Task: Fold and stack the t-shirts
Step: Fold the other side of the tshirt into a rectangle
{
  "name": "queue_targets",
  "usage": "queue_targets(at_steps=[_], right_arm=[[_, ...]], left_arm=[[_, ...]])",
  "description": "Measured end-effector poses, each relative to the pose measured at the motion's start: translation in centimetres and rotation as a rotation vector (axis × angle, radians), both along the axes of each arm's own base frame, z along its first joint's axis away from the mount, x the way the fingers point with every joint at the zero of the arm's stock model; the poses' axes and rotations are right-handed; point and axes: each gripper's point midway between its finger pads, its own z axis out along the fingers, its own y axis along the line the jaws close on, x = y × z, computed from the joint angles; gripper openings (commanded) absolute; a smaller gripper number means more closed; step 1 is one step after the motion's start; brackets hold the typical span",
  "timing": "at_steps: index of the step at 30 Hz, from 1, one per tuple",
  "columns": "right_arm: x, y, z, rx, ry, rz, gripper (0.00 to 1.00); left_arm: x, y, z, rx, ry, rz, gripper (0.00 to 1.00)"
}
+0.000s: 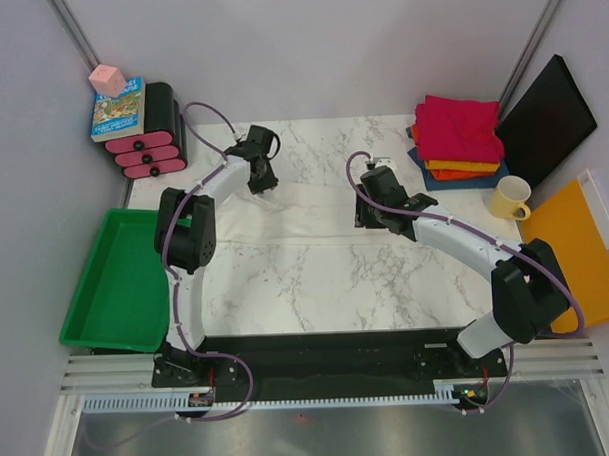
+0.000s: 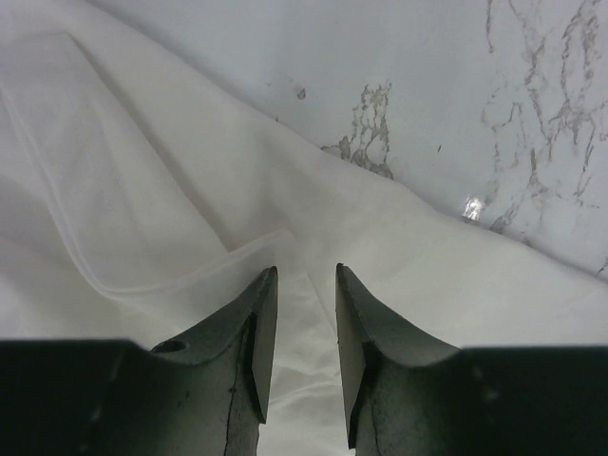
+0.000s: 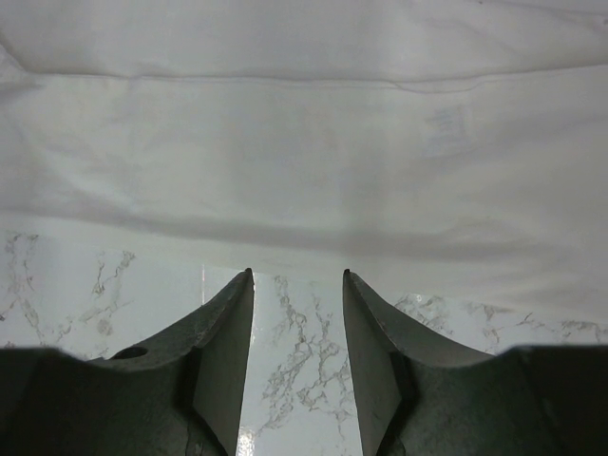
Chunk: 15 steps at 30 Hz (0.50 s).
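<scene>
Left wrist view shows me my left end effector (image 2: 306,274) partly open with nothing in it. It hangs right over the white t-shirt (image 2: 142,190), which lies spread out with a soft fold line. In the right wrist view, my right end effector (image 3: 297,274) is partly open and empty too. It sits over the bare marble worktop (image 3: 85,275), and the shirt's edge is just ahead of it.

Only the top view shows me the folded stack at the far right corner: magenta shirt (image 1: 459,126) on orange shirt (image 1: 461,169) on dark blue shirt (image 1: 425,169). A yellow mug (image 1: 510,196) stands beside it. A green tray (image 1: 116,280) sits by the left edge, and grey walls (image 1: 328,47) stand around.
</scene>
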Motion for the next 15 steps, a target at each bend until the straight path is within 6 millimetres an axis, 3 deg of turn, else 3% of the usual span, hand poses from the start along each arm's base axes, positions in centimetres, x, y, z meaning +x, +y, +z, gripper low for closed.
queue_targets(at_steps=[5,13,15], right_arm=[[0.1,-0.2,0.2,-0.004,-0.009,-0.006,0.5],[0.7,0.1,-0.4,-0.009,-0.003,-0.02,0.49],[1.1,0.6,-1.1,-0.002,0.015,-0.017,0.48]], left_arm=[[-0.5,1.1,0.7,0.046,-0.013,0.027,0.41],[-5.9,4.6,6.6,0.092,-0.098,0.08,0.41],[-7.0,5.3,6.7,0.101,-0.096,0.089,0.41]])
